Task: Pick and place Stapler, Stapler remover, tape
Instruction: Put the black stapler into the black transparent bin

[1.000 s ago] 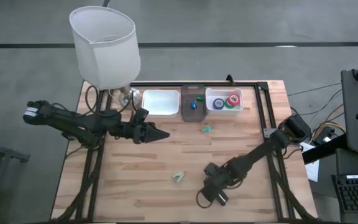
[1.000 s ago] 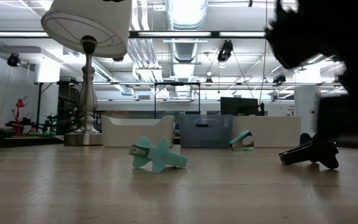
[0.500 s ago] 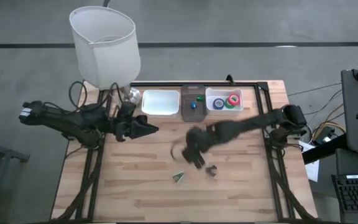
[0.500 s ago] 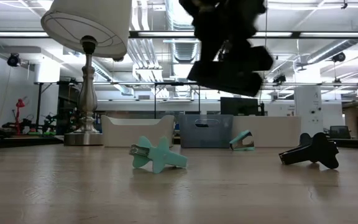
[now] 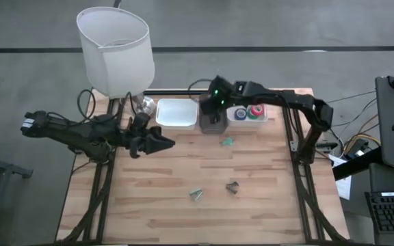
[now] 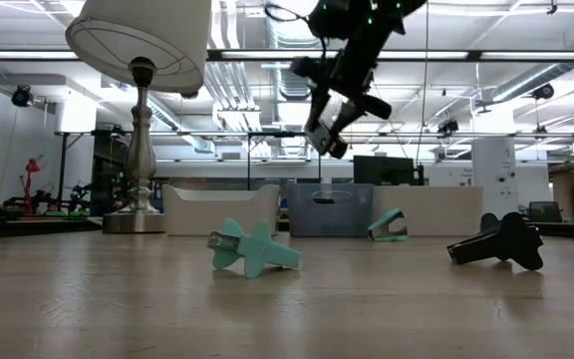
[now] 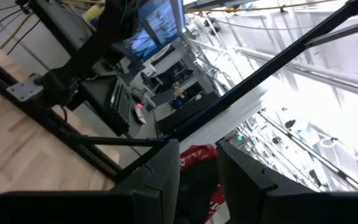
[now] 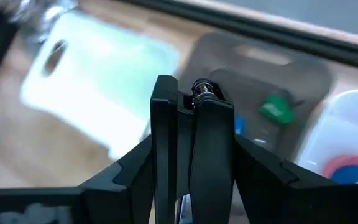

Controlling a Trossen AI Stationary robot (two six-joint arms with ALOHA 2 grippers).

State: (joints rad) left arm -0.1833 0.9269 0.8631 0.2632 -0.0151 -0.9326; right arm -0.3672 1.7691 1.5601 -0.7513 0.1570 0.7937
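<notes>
My right gripper [image 5: 215,104] hangs high over the grey bin [image 5: 213,121] at the table's far edge, shut on the small black stapler [image 6: 328,137]. In the right wrist view the stapler's sprung end [image 8: 202,91] shows between the fingers. The tape rolls [image 5: 250,111], blue, green and red, lie in the clear bin. Three staple removers rest on the wood: a teal one [image 5: 228,142], a pale green one [image 5: 195,195] and a black one [image 5: 232,187]. My left gripper [image 5: 167,142] hovers open at the table's left, clear of everything. My right gripper pinches the stapler between its two fingers [image 8: 164,118], which point down from above. The end with the silver spring [image 8: 204,89] sticks out past the fingertips. In the low view the stapler [image 6: 328,137] is tilted below the fingers, lifted well clear of the table and bins.
A white bin [image 5: 177,113] stands left of the grey one, and a lamp with a white shade [image 5: 115,51] stands at the far left corner. A black frame rail [image 5: 289,116] runs along the far and right edges. Bare wood lies in the table's middle and near part.
My right gripper, shut on the stapler, has risen from the near part of the table and swung quickly to the far edge, ending over the grey bin. My left gripper has drawn back a little toward the table's left. The removers have stayed put.
</notes>
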